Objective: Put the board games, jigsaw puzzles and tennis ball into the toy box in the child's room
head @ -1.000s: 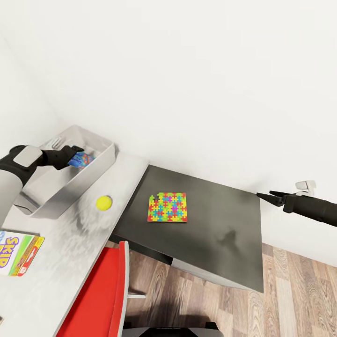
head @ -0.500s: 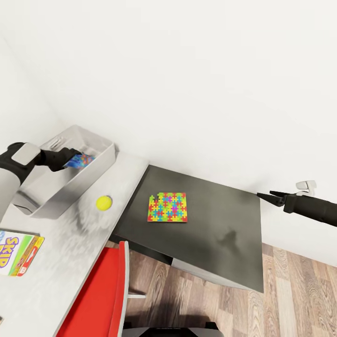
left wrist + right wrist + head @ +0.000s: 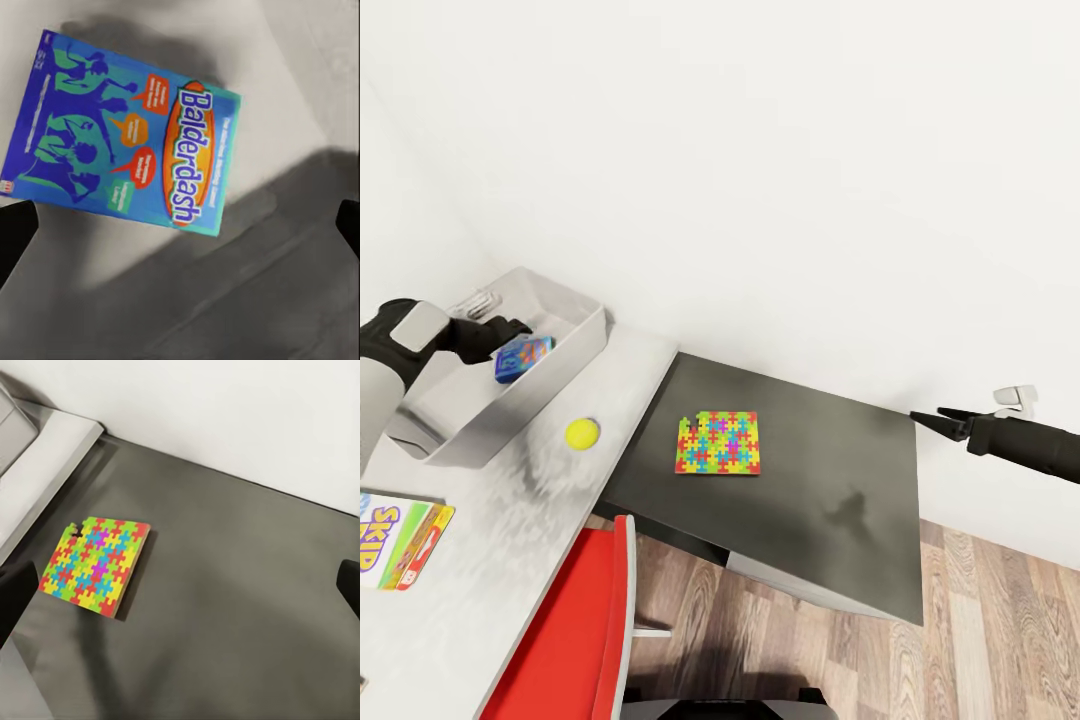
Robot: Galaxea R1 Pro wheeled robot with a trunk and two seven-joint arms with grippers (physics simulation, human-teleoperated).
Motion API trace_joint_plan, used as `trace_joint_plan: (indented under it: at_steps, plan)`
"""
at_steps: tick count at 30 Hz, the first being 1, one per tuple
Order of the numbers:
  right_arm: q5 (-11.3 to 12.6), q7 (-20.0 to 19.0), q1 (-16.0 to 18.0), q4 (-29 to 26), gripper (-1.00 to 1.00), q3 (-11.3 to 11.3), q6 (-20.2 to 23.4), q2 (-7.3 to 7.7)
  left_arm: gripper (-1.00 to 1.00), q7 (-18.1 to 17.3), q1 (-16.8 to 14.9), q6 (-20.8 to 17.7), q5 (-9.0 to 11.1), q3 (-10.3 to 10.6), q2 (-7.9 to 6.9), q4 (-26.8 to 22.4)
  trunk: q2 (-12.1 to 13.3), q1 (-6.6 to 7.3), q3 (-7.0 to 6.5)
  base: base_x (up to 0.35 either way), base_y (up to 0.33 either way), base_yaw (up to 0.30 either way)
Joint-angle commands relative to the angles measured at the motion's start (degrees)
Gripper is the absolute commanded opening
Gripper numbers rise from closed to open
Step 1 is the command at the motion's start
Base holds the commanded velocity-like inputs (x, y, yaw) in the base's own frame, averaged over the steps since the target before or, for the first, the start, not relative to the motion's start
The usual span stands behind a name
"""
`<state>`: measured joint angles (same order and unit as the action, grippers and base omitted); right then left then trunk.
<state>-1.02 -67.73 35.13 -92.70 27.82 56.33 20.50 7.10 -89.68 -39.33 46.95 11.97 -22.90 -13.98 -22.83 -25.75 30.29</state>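
1. Your left gripper (image 3: pixel 510 328) hangs over the toy box (image 3: pixel 575 345) with its fingers spread wide. In the left wrist view both fingertips sit at the frame edges and nothing is between them.
2. The blue board game (image 3: pixel 120 131) lies free in the toy box, just beyond the open fingers and apart from them. It looks tilted against the grey floor of the box (image 3: pixel 292 90), so I judge it dropped in but perhaps not lying flat.
3. Lift that arm straight up before you swing it, so the fingers clear the flared wall and do not drag the box along the table (image 3: pixel 510 520).
4. The tennis ball (image 3: pixel 582 432) rests on the pale top just beside the toy box. It will roll, so close on it from above.
5. One jigsaw puzzle (image 3: pixel 719 441) lies flat on the dark lower section, thin and hard to get under.
6. The SKIP BO game (image 3: pixel 400 535) lies near the table's front edge.
7. Your right gripper (image 3: pixel 932 416) hovers open past the dark section's far corner, empty.
8. A red chair (image 3: pixel 575 620) stands against the table.
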Motion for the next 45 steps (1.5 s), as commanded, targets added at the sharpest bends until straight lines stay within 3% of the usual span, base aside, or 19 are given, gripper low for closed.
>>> trace_joint_plan:
  at_steps: [1,5,8,11,13,18,19,20,21,22,24,26,28,29,33,34,36,37,45]
  plan:
    - [-0.12,-0.29,0.05,0.0,1.0,-0.02,0.43,0.0,1.0,-0.59,0.06,-1.97,0.56,0.19,-0.07,-2.16,-0.09,-0.03,0.09,0.0,0.0,0.0]
    - [-0.12,0.0,0.04,0.03,1.0,-0.14,0.23,-0.07,1.0,-1.88,0.82,-6.95,0.85,-0.09,-0.42,-11.12,-0.09,-0.03,0.09,0.0,0.0,0.0]
    - [-0.14,0.21,0.03,0.05,1.0,-0.13,-1.22,-0.09,1.0,-2.25,3.02,-11.13,3.45,-0.37,-0.58,-20.53,-0.09,-0.03,0.09,0.0,0.0,0.0]
    - [-0.18,0.33,0.03,0.06,1.0,-0.09,-4.83,-0.1,1.0,-1.98,5.8,-15.92,8.22,-2.27,-0.73,-32.56,-0.09,-0.03,0.09,0.0,0.0,0.0]
    - [-0.2,0.38,0.03,0.06,1.0,0.04,-7.29,-0.11,1.0,-1.23,9.39,-18.85,12.65,-5.96,-0.75,-45.64,-0.09,-0.03,0.09,0.0,0.0,0.0]
    - [-0.21,0.37,0.03,0.06,1.0,0.05,-8.62,-0.11,1.0,1.96,12.89,-20.29,20.54,-8.75,-0.7,-56.51,-0.09,-0.03,0.09,0.0,0.0,0.0]
    - [-0.21,0.27,0.03,0.07,1.0,0.06,-8.82,-0.11,1.0,4.35,13.99,-20.51,25.47,-9.22,-0.66,-59.98,-0.09,-0.03,0.09,0.0,0.0,0.0]
    - [-0.21,0.06,0.03,0.07,1.0,0.16,-8.64,-0.11,1.0,9.97,15.54,-20.64,34.81,-9.48,-0.4,-65.0,-0.09,-0.03,0.09,0.0,0.0,0.0]
    - [-0.21,0.01,0.03,0.07,1.0,0.21,-8.56,-0.11,1.0,12.39,16.09,-20.64,38.39,-9.42,-0.26,-66.63,-0.09,-0.03,0.09,0.0,0.0,0.0]
    - [-0.21,-0.07,0.03,0.07,1.0,0.36,-8.37,-0.11,1.0,17.76,17.18,-20.56,45.72,-8.86,0.26,-69.75,-0.09,-0.03,0.09,0.0,0.0,0.0]
    - [-0.21,-0.12,0.03,0.07,1.0,0.5,-8.05,-0.03,1.0,23.49,18.18,-20.47,52.47,-7.64,1.57,-72.35,-0.09,-0.03,0.09,0.0,0.0,-0.012]
    - [-0.21,-0.17,0.07,0.07,1.0,1.3,-7.43,0.17,1.0,33.78,19.67,-20.34,61.05,-4.35,6.36,-75.68,-0.09,-0.03,0.09,0.0,0.0,-0.051]
    - [-0.21,-0.18,0.07,0.07,1.0,2.23,-7.25,0.23,1.0,37.8,20.47,-20.26,63.19,-2.67,9.77,-76.56,-0.09,-0.03,0.09,0.0,0.0,-0.033]
    - [-0.21,-0.2,0.05,0.07,1.0,3.46,-7.16,0.25,1.0,45.88,22.62,-19.58,65.36,0.12,17.39,-77.48,-0.09,-0.03,0.09,0.0,0.0,-0.037]
    - [-0.3,-0.17,0.02,0.07,1.0,4.38,-7.33,0.54,1.0,58.35,24.51,-18.59,66.31,3.91,25.86,-77.92,-0.09,-0.03,0.09,0.0,0.0,-0.031]
    - [-0.37,-0.29,-2.48,0.07,1.0,8.08,-7.4,1.7,1.0,67.02,27.39,-8.19,66.71,13.55,30.4,-77.85,-0.09,-0.03,0.04,0.0,0.0,-0.045]
    - [-0.33,-0.43,-3.33,0.07,1.0,9.09,-7.21,2.73,1.0,68.05,29.7,-2.63,65.19,17.67,30.95,-77.8,-0.09,-0.03,-0.1,0.0,0.0,-0.079]
    - [-0.3,-0.55,-3.88,0.02,1.0,9.81,-7.07,3.81,1.0,68.23,34.13,3.18,61.25,21.46,31.62,-77.96,-0.09,-0.03,-0.19,0.0,0.0,-0.118]
    - [-0.3,-0.56,-3.98,-0.02,1.0,9.74,-7.35,3.78,1.0,68.22,34.97,3.89,60.75,21.93,31.71,-77.95,-0.09,-0.03,-0.92,-0.077,-0.054,-0.121]
